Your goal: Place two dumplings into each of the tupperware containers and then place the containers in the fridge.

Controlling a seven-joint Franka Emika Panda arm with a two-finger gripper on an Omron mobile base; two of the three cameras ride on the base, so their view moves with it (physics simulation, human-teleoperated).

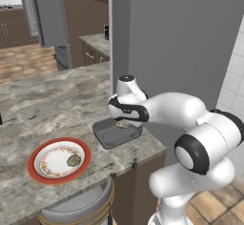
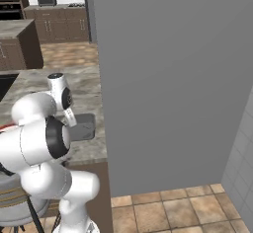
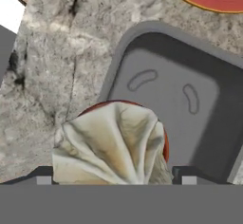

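So far left of the fingers (image 1: pixel 123 122) there's a red-rimmed plate (image 1: pixel 59 160) on the tabletop (image 1: pixel 43 107) with one dumpling (image 1: pixel 73 160). Fingers are spread wide, straddling another dumpling (image 3: pixel 111 144) over the grey container (image 3: pixel 190 99). Fridge (image 2: pixel 168 79) stands across the room.

Two dumplings (image 1: pixel 122 124) (image 1: pixel 73 160), one container (image 1: pixel 112 134), one plate (image 1: pixel 45 176).

A red-rimmed plate (image 1: pixel 45 167) with a floral centre lies on the marbled stone bench (image 1: pixel 43 105) at about 7 o'clock; a grey-seated stool (image 1: pixel 78 207) stands below at 6 o'clock.
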